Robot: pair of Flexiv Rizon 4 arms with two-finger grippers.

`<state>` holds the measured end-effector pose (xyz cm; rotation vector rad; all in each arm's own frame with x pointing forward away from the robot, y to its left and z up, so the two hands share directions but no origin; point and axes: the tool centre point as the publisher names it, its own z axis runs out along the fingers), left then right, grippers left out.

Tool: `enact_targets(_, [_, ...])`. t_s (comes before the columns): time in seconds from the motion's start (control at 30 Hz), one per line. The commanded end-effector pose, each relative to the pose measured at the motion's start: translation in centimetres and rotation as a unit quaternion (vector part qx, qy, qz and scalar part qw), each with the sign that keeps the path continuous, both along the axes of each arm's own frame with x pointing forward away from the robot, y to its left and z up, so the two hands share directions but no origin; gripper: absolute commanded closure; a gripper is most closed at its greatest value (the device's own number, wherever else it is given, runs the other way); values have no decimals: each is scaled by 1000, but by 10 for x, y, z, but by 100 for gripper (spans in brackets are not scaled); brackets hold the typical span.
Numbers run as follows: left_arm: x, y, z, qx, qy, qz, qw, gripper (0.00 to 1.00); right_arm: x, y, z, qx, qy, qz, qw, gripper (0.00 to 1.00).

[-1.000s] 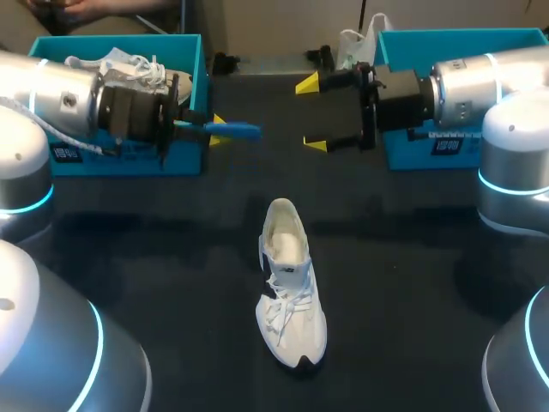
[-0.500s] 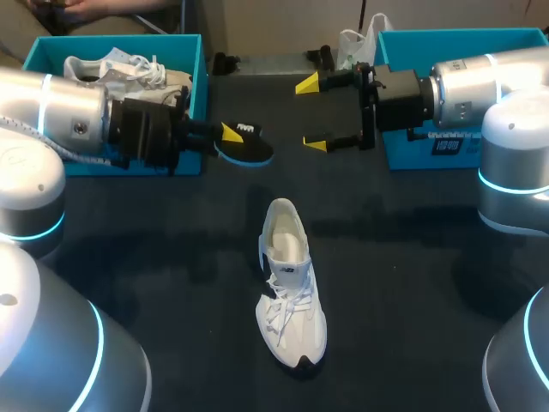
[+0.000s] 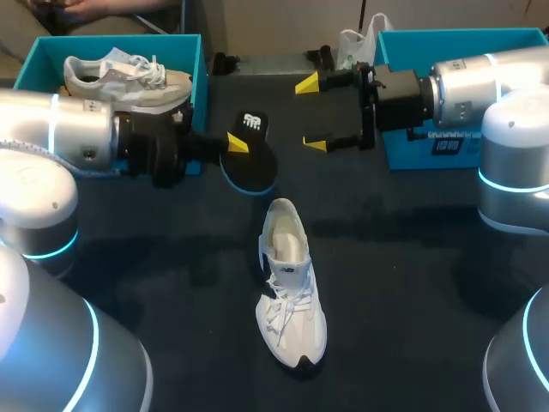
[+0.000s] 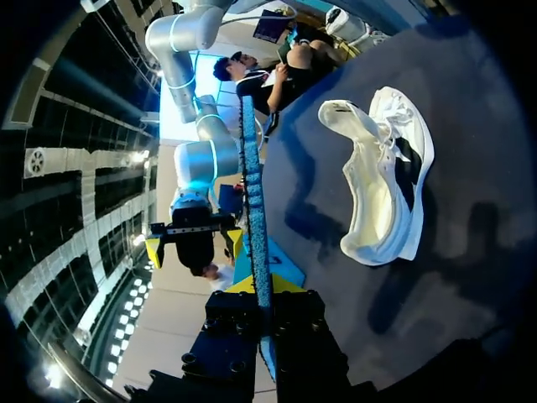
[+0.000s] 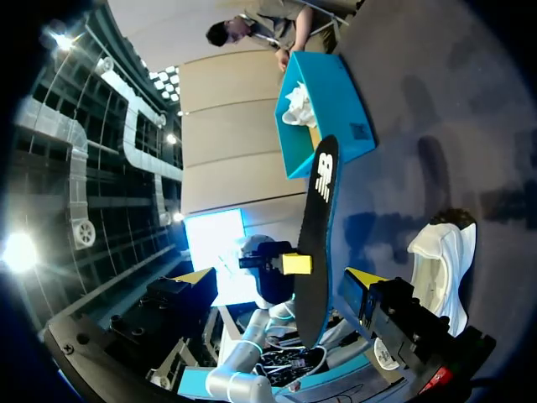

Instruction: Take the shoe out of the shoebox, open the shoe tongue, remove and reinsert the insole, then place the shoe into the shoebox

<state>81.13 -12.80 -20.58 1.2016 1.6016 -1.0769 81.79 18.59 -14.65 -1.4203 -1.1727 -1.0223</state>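
1. Shoes: I count two white sneakers. One shoe (image 3: pixel 290 287) lies on the dark table (image 3: pixel 412 283), outside either box. Its toe points toward my side and its opening faces the boxes. The second shoe (image 3: pixel 129 77) sits in the left shoebox (image 3: pixel 202 86).
2. Boxes: there are two, both teal and open-topped. The left shoebox is at the far left of the table and the right shoebox (image 3: pixel 463 36) at the far right. Each has a label on its front wall, but the print is too small for me to read.
3. Insole: there is one insole (image 3: pixel 249 159), dark on top with a blue edge. It has a white logo printed at the end farthest from me. It is held above the table between the left shoebox and the heel end of the shoe, and it does not touch the shoe.
4. My left gripper (image 3: pixel 233 150) is clamped on the insole, with one yellow tip on its top face. The left wrist view shows the insole edge-on, running straight out from between the fingers.
5. My right gripper (image 3: pixel 310 114) hovers beside the right shoebox, pointing toward the middle of the table. Its fingers are spread wide with nothing between them.
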Motion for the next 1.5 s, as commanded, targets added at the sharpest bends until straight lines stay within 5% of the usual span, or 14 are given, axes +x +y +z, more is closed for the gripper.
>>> enact_targets(0.03, [2, 1, -8, -37, -17, -1, 999, 100, 0, 1, 0, -1, 0, -1, 1000, 0])
enact_targets(0.37, [3, 0, 10, -60, -71, -16, 996, 100, 0, 1, 0, -1, 0, -1, 1000, 0])
enact_targets(0.83, [14, -2, 13, -43, -80, -15, 996, 100, -33, 18, -32, -6, 1, 5, 1000, 0])
enact_targets(1.5, [23, -14, 3, -48, -110, -18, 993, 100, -27, 36, -38, -18, -28, 54, 998, 0])
